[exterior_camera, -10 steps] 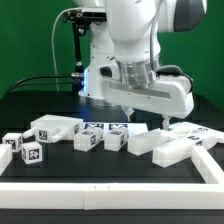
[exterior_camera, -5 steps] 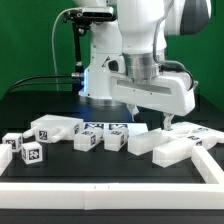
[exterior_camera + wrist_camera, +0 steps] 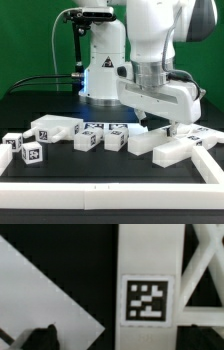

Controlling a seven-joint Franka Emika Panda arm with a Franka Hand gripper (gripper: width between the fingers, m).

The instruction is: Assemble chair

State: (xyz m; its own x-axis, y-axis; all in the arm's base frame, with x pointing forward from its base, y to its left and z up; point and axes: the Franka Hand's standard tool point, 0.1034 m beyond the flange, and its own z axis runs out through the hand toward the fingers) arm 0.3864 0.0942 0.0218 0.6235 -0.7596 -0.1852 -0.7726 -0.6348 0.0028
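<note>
Your gripper (image 3: 118, 335) hangs open above the tagged white chair bar (image 3: 150, 252); centre it, then descend straight.

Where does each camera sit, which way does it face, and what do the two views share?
Exterior view: sits off the arm, near table height, facing across the table at the white chair pieces; the arm and gripper show.
Wrist view: sits on the wrist, looking down at a white piece with a square tag; only two dark fingertips show, spread apart.
Shared: probably the pieces under the gripper on the exterior view's right; the exact match is uncertain.
</note>
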